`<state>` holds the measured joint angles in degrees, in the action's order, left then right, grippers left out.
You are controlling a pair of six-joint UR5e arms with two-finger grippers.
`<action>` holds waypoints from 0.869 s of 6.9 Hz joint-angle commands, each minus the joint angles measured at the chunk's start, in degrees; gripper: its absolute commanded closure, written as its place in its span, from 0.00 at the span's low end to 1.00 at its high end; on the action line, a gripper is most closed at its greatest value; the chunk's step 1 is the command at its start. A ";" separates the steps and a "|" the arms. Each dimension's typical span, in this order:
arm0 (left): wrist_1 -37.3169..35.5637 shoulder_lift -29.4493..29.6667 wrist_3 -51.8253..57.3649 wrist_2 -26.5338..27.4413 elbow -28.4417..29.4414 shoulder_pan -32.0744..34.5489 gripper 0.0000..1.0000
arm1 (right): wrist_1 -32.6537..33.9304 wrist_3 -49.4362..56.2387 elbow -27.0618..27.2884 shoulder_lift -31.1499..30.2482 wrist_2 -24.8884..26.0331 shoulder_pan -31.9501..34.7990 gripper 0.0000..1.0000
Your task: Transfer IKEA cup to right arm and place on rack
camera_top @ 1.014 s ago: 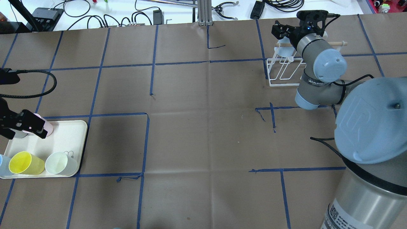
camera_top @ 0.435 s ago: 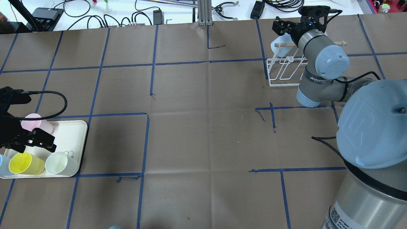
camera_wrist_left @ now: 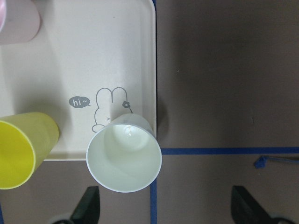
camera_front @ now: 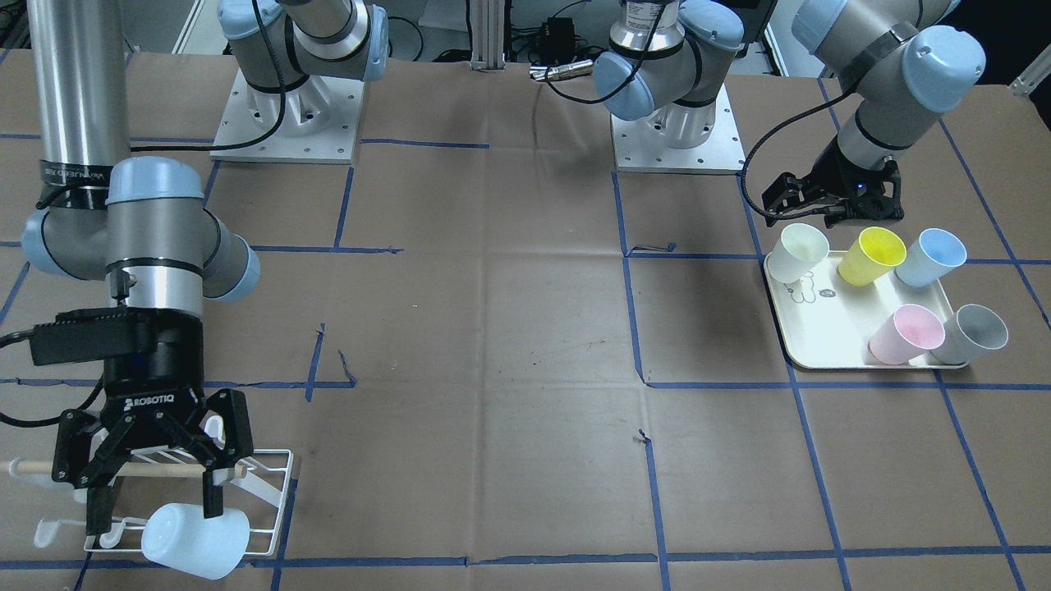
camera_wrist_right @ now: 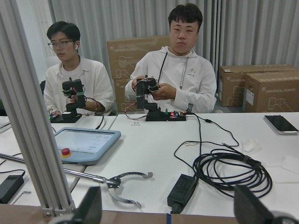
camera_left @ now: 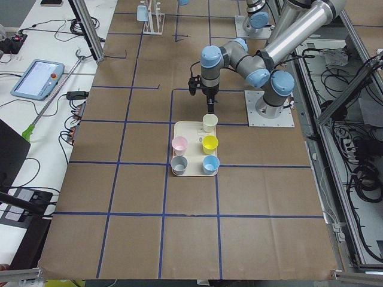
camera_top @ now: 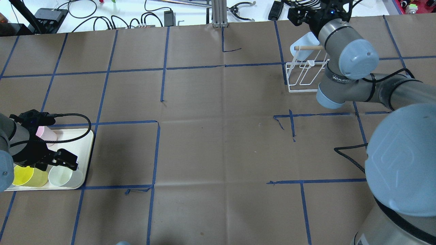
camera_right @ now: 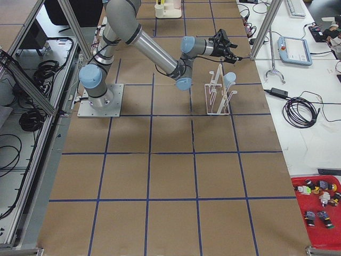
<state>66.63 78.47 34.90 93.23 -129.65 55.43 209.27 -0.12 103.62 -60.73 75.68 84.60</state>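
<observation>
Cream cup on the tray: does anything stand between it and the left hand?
Nothing visible does. In the left wrist view the open left hand faces the cream cup with no object between them. The yellow cup stands beside it on the tray, apart and out of the path.

tabletop: brown paper, blue tape grid
tray: cream; grey rabbit sketch w/ "hi~" bubble
on tray: cream cup, yellow cup, blue cup, pink cup, grey cup
rack: white wire; dowel light wood
cup at rack: v. pale blue
right arm, left arm: silver-grey, pale blue caps
right gripper, left gripper: blk
</observation>
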 commanded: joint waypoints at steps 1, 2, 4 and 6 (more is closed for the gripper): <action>-5.60 2.46 0.16 0.11 -3.75 -0.06 0.01 | -1.48 -0.31 0.53 -4.99 0.17 5.10 0.00; -7.03 4.39 0.25 0.11 -4.11 -0.14 0.01 | -5.15 -1.88 0.53 -7.19 0.17 7.31 0.00; -7.83 4.94 0.17 3.86 -4.03 -0.15 0.01 | -13.67 -10.90 0.35 -11.59 0.09 9.78 0.00; -7.92 5.11 -0.01 3.98 -4.03 -0.23 0.10 | -13.46 -18.56 0.35 -11.26 -0.18 10.75 0.00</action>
<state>58.83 83.44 35.04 96.81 -133.68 55.25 196.27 -14.12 103.98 -71.92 75.63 94.61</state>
